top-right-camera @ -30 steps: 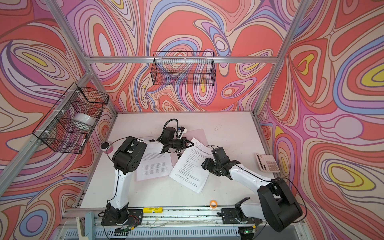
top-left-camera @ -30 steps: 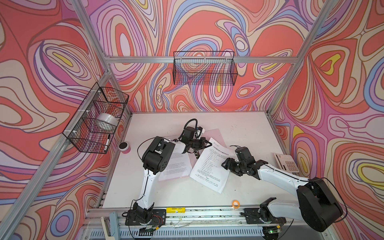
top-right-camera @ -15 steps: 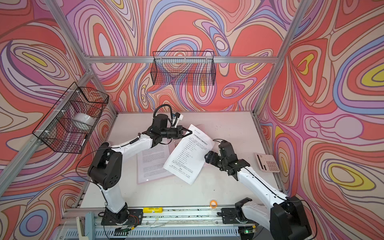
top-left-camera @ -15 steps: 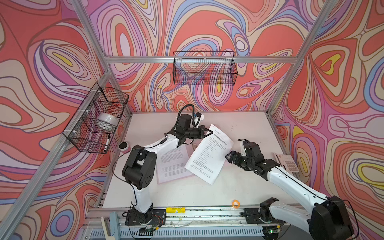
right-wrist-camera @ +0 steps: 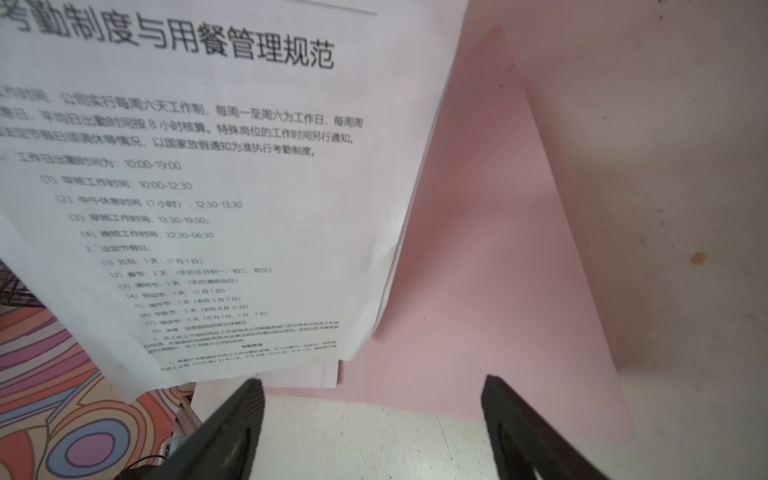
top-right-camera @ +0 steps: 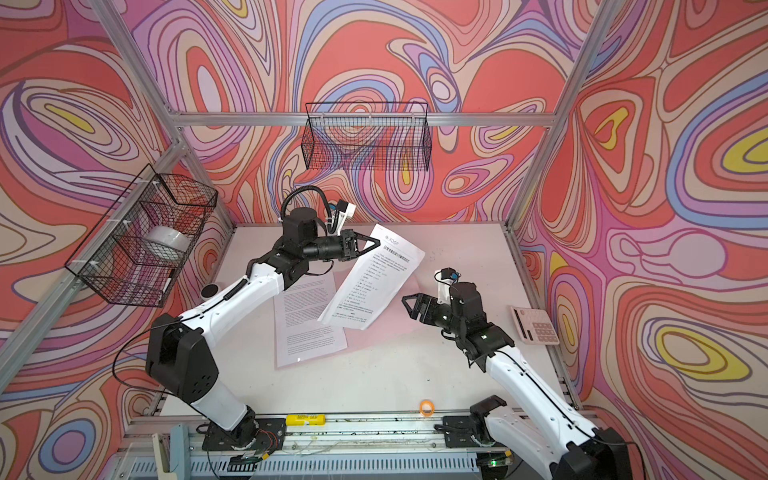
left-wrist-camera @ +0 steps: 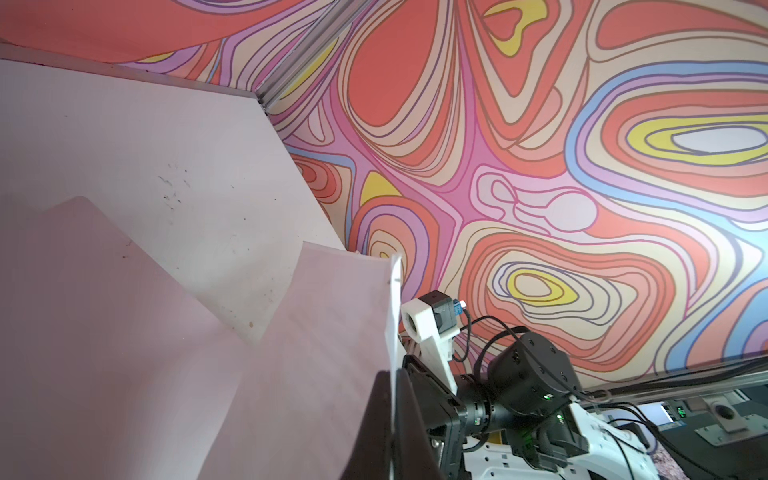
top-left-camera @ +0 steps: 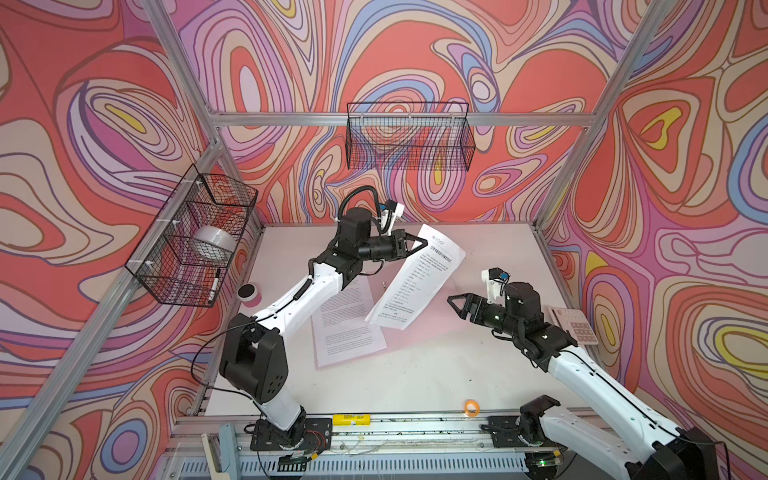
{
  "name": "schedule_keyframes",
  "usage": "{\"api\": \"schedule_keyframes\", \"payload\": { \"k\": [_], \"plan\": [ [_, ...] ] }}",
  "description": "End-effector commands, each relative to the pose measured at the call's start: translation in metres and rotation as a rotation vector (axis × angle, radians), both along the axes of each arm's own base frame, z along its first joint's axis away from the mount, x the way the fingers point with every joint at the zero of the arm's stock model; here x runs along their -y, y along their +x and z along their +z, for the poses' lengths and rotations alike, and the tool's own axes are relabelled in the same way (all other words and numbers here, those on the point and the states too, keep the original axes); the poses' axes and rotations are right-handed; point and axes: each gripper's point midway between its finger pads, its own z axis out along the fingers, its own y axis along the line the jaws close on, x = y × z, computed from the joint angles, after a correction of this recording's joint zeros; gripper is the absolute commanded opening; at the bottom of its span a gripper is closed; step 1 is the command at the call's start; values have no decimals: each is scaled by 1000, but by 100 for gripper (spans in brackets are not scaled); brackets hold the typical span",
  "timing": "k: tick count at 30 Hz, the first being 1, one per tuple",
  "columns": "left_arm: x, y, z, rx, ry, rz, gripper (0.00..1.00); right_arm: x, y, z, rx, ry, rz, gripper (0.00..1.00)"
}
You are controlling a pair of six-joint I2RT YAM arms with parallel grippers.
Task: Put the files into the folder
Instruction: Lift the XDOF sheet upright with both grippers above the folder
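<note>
**Left gripper held a few sheets together up over the folder**

The left gripper (top-left-camera: 419, 242) was clamped on the top corner of a few printed sheets (top-left-camera: 415, 282), the front one with a heading and short list lines. The left wrist view showed its two fingers (left-wrist-camera: 380, 419) pressed together on the paper's edge. The sheets hung tilted from that grip, their upper end raised off the table (top-left-camera: 490, 249) and their lower end low over the folder (right-wrist-camera: 498, 249). Whether that lower edge touched anything could not be told.

The pale pink folder lay flat on the table beneath the hanging sheets. Another sheet (top-left-camera: 345, 320) of dense text lay flat beside it, under the left arm.

The right gripper (top-left-camera: 455, 301) stood with its jaws wide apart and held nothing. It pointed at the sheets' lower right side, near it but not touching.
</note>
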Motion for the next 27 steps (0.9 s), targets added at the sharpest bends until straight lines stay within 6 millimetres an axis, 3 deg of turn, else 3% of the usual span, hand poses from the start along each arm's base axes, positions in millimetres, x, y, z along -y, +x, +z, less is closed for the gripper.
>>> {"api": "schedule_keyframes", "payload": {
  "k": [1,7,13,19,23,27],
  "plan": [
    [-5,-22,60,59,-118,-35,0,-2,3,23,82,-5,34,86],
    [-17,-47,111,91,-217,-49,0,-14,7,54,192,50,92,86],
    [-26,-67,142,108,-281,-74,0,-31,4,97,347,127,195,87],
    [-28,-76,154,84,-351,-117,0,-45,-2,132,465,187,300,87],
    [-32,-71,155,66,-395,-120,0,-53,-3,146,509,230,355,86],
    [-47,-51,142,35,-414,-69,0,-59,-5,158,524,287,395,68]
  ]
}}
